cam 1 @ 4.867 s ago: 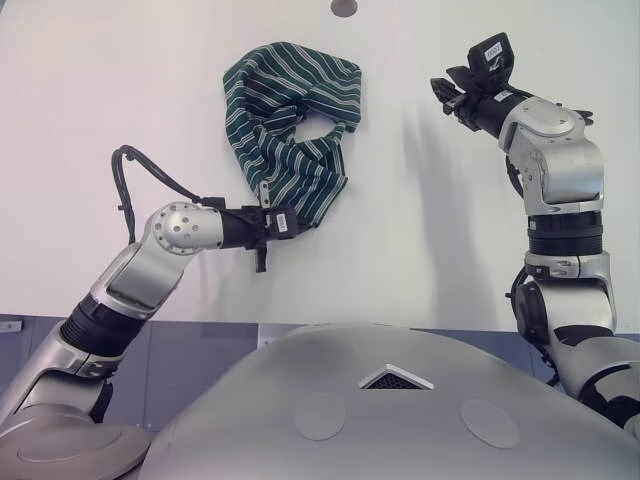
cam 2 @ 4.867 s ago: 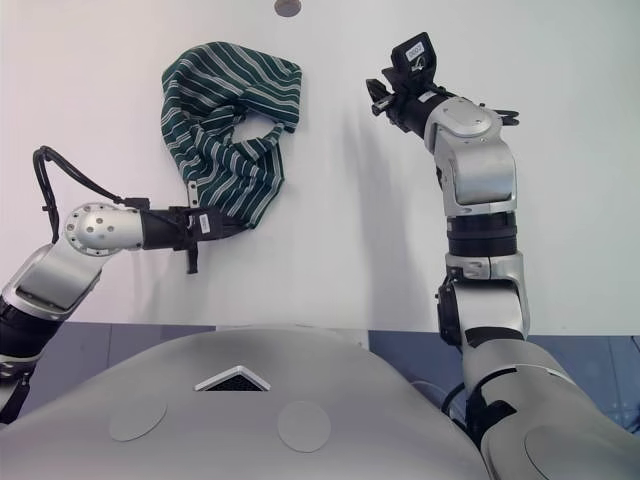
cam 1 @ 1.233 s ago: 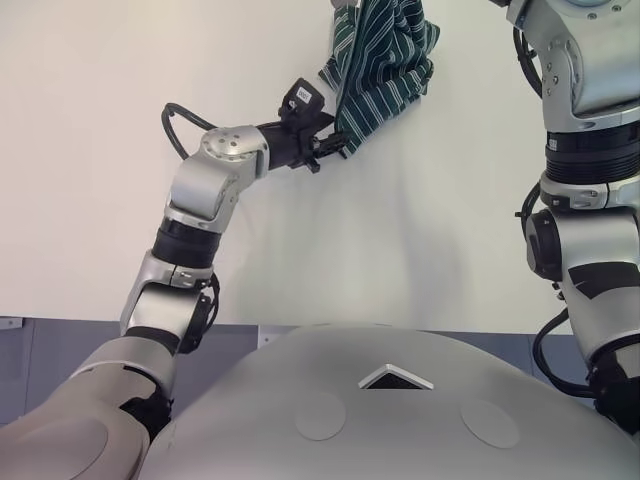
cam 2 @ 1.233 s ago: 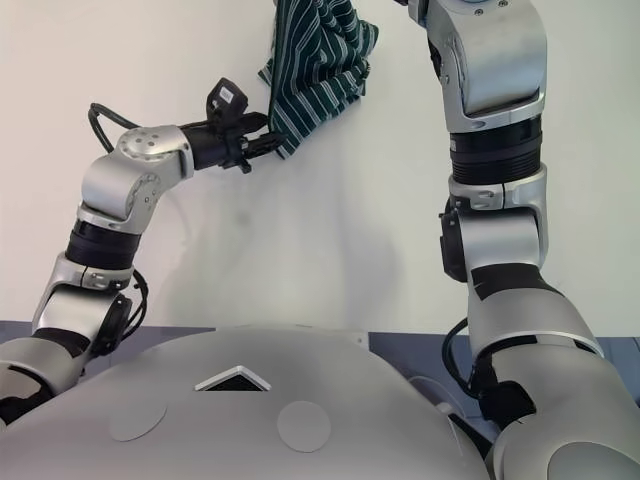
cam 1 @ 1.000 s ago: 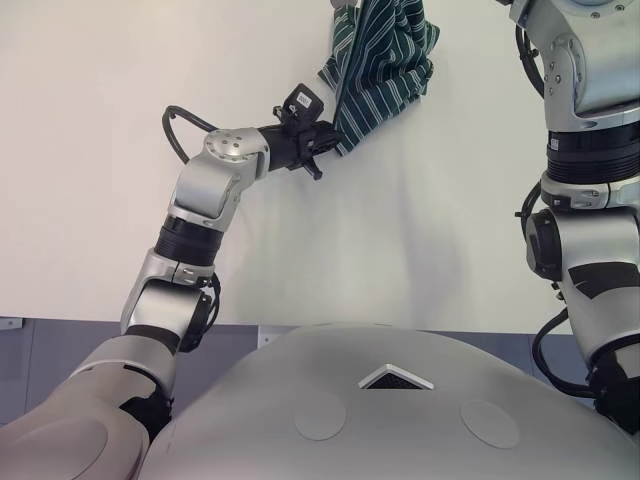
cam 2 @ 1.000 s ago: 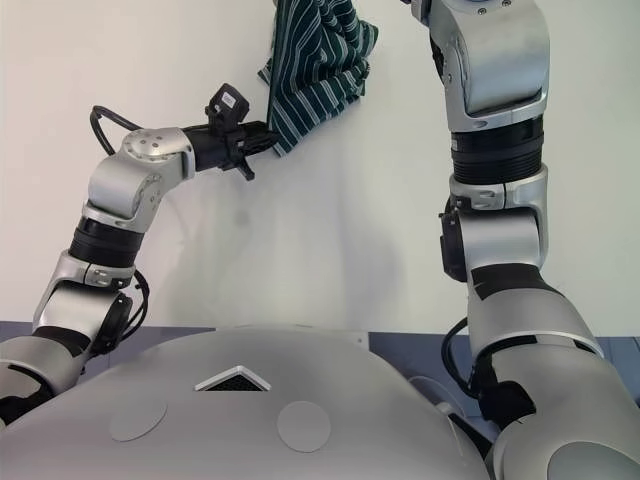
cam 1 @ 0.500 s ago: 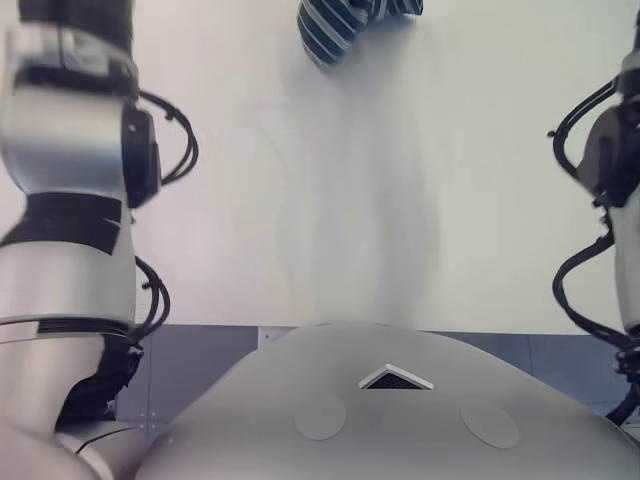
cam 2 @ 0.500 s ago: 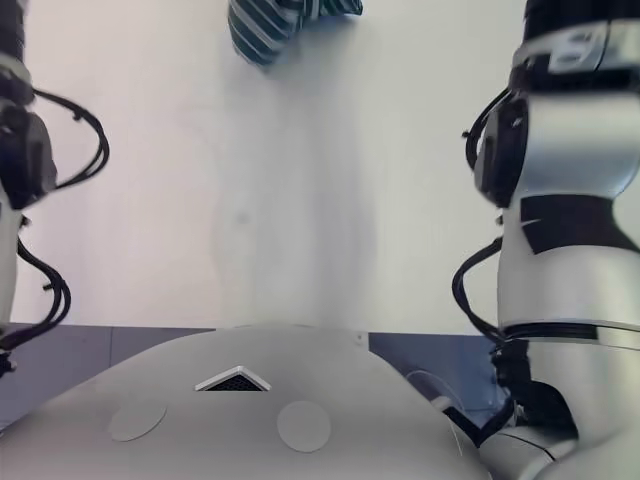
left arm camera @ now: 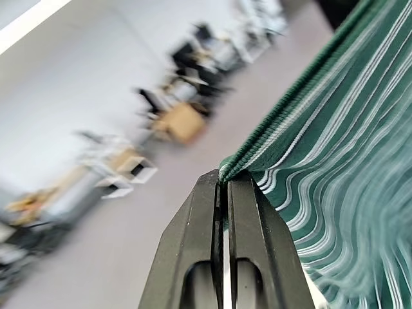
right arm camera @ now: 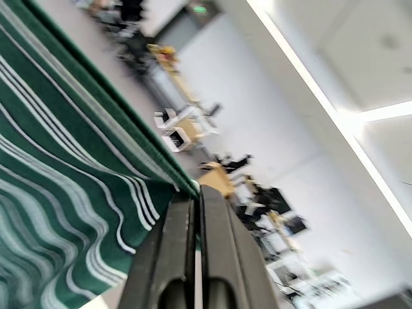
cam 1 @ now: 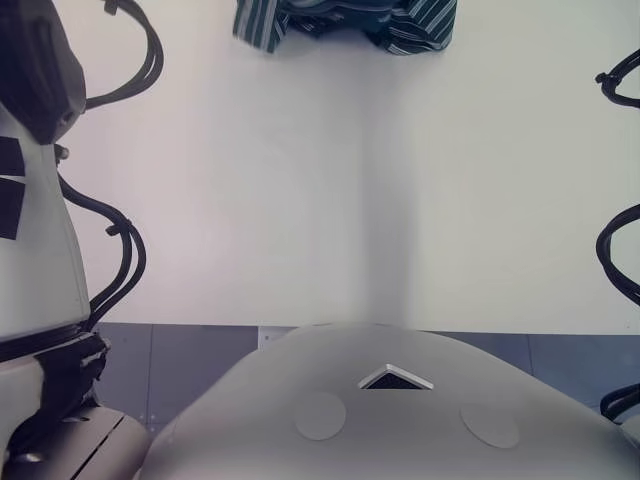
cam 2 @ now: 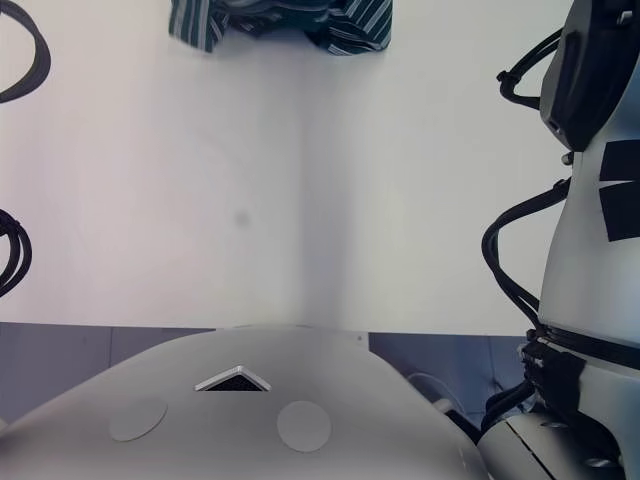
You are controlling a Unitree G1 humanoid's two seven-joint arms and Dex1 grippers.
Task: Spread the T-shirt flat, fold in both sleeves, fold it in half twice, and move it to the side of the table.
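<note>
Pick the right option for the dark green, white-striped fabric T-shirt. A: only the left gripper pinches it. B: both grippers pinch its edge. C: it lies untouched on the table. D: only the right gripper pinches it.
B: the left gripper and the right gripper are each shut on the T-shirt's ribbed edge.

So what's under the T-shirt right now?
White table shows below the T-shirt, pinched by the left gripper and right gripper. Whatever its bunched hem covers is hidden.

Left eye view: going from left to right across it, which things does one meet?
Grey left arm with black cables → dark green T-shirt with white stripes → black cables of the right arm.
</note>
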